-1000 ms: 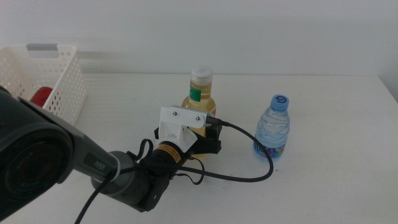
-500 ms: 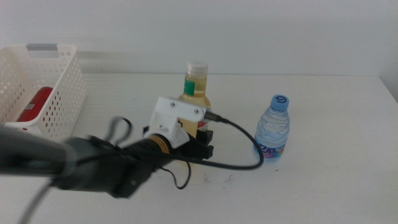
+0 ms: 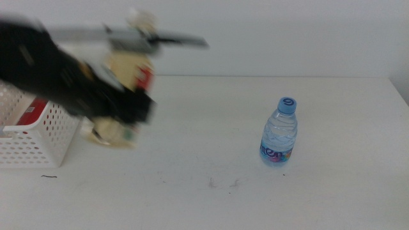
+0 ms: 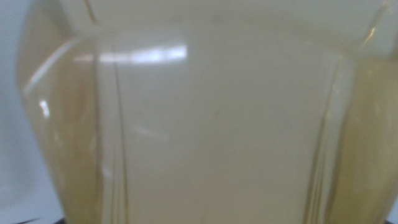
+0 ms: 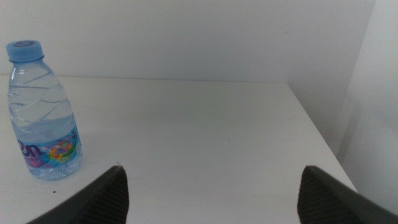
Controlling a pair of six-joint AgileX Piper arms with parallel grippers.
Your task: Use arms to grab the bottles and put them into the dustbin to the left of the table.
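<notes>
The left arm (image 3: pixel 57 80) reached in from the left, raised and blurred, its gripper (image 3: pixel 128 105) clamped on a load. The right gripper (image 5: pixel 211 193) waited raised, its two dark fingers (image 5: pixel 93 199) spread wide apart.

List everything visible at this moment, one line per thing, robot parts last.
Yellow bottle: one, clear with yellow liquid, blurred, lifted off the table and tilted, beside the basket; it fills the left wrist view.
Water bottle: one, clear with blue cap, upright on the table's right half.
Red can: one, lying inside the basket.
Basket: one, white and perforated, at the table's left edge.
Table: one, white, faint scuffs near the front.
Left arm: black, blurred, above the basket, carrying the yellow bottle; its pincer is not clearly visible.
Right pincer: dark, open, waiting near the table's right end.
</notes>
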